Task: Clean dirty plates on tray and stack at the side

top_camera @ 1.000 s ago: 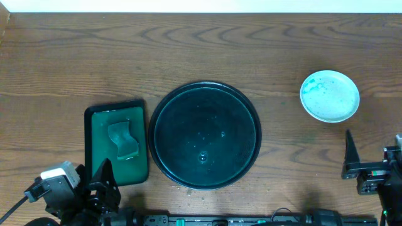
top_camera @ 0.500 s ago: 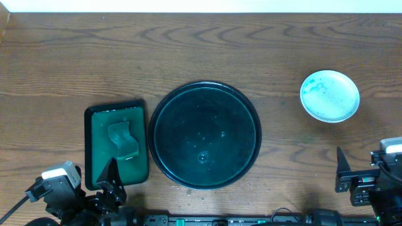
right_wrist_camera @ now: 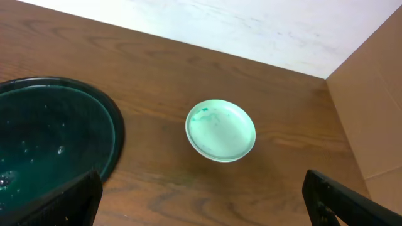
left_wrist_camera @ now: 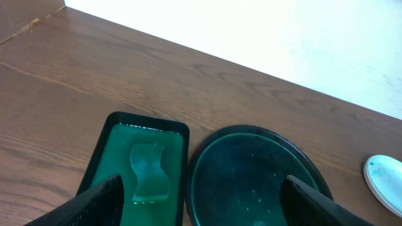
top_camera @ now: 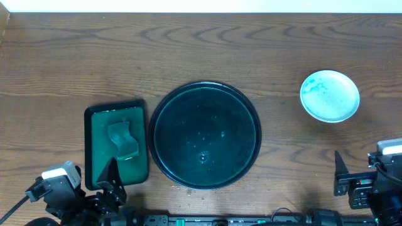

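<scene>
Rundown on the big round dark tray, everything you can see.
The large round black-green tray looks like glossy plastic, with a raised rim and flat floor. It lies flat on the brown wooden table, mid-table. Nothing is on it but a few small droplets. A smaller green rectangular tray sits close beside it; contact unclear.

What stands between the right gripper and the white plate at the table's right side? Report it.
Nothing visible: only bare table lies between the open right gripper and the plate; the tray sits aside.
</scene>
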Robot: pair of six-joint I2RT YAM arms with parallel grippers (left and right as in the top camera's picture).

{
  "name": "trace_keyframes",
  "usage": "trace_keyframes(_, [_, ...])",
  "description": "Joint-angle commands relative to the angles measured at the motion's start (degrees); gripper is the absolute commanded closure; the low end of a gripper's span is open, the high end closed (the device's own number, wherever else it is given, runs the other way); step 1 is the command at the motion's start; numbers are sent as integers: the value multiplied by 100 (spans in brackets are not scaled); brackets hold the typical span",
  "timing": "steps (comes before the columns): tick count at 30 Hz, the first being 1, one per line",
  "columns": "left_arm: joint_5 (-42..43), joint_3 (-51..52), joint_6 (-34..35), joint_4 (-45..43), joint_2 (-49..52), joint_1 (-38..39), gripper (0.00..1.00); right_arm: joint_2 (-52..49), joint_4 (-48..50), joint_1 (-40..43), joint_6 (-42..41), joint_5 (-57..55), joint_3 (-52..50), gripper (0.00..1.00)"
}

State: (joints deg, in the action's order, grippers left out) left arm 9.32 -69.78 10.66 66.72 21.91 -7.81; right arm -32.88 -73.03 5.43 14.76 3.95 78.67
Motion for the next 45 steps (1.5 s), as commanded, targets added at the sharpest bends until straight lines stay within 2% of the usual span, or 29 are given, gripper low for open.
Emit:
trace_keyframes(1, [70,-57,-33,13,0,-9,20,-35,-11,-70,7,-66,0,1])
trace_keyframes(38, [74,24,-33,13,-15,11,20,-35,-11,-70,7,-66,0,1])
trace_keyframes(41, [55,249,-33,-271,-175,146,20,-35,-11,-70,7,-66,0,1])
trace_keyframes(45, [59,997,-31,-1355,-737,361,20,-35,-11,-70,7,-66,0,1])
